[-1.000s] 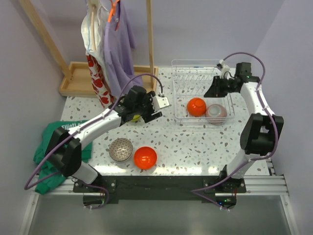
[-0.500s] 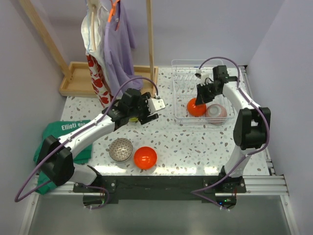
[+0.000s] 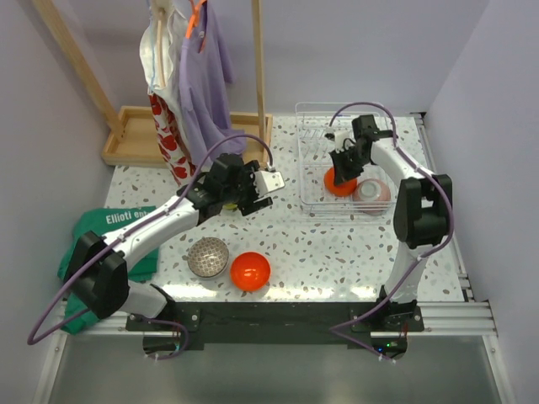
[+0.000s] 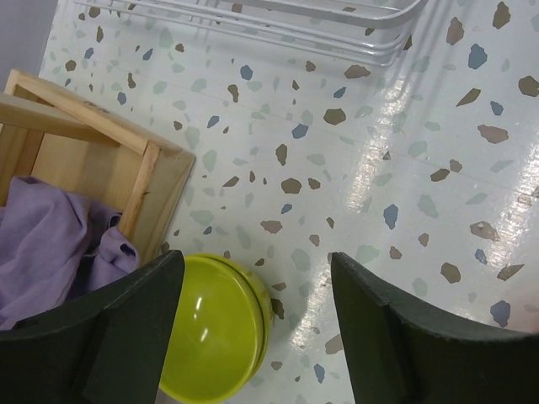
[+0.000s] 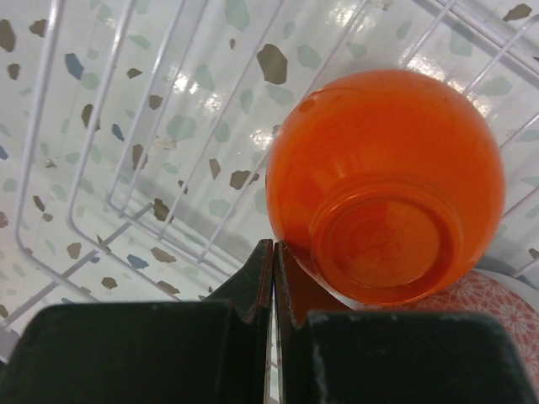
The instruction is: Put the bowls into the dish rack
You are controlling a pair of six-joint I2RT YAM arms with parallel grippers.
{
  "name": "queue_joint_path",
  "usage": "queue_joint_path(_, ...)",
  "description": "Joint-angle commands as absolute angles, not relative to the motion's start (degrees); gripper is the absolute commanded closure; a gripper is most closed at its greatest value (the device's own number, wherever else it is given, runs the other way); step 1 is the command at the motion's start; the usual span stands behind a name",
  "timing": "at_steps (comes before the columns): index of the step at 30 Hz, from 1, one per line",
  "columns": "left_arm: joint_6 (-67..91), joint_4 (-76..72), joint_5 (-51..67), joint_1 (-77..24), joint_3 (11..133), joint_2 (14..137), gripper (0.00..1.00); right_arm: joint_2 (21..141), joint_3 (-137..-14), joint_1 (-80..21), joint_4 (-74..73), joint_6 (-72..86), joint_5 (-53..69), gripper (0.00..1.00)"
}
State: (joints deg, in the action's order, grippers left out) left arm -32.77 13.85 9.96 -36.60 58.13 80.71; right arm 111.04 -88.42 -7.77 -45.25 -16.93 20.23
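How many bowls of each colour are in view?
Orange: 2, racked orange bowl, loose orange bowl
Lime green bowl: 1
Grey speckled bowl: 1
Pink patterned bowl: 1
Total: 5

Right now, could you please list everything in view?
table: one, speckled white terrazzo, under everything.
dish rack: one, white wire, far right.
orange-red bowls: two, glossy; one upside down in the rack, one near the front edge.
patterned bowl: one, pinkish underside up, in the rack, right of the orange-red one.
speckled bowl: one, grey-brown, left of the front orange-red bowl.
lime green bowl: one, on the table left of the rack.
wooden tray base: one, pale wood, far left.
hanging garments: at least two, purple and white with red print, above the tray base.
green cloth: one, left edge.
left gripper: open, over the lime green bowl.
right gripper: shut, in the rack beside the orange-red bowl.
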Motion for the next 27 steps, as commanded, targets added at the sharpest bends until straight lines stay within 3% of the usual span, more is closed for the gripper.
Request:
queue_joint_path(1, -33.6, 11.2, 10.0, -36.3, 59.0, 81.5, 0.24, 112.7, -91.8, -7.2, -43.7, -16.2, 14.2, 1.00)
queue_joint_path(14, -33.5, 11.2, 10.1, -36.3, 59.2, 81.9, 0.24, 113.9, -94.1, -5.3, -42.1, -13.4, 4.5, 1.00)
queue_joint_path(20, -33.7, 11.8, 9.8, -36.2, 59.9, 81.2, 0.24, 111.0, -94.6, -4.6, -44.4, -15.1, 11.7, 0.99)
queue_joint_path(24, -35.0, 13.8, 7.6, -36.3, 60.9, 78.5, 0.22, 103.6, -91.4, -4.8, -44.0, -15.4, 18.0, 0.70)
queue_joint_path(27, -34.1, 13.2, 2.0, -35.2, 60.1, 76.4, 0.18, 94.9, -85.5, -5.5, -40.0, -16.2, 23.8, 0.61)
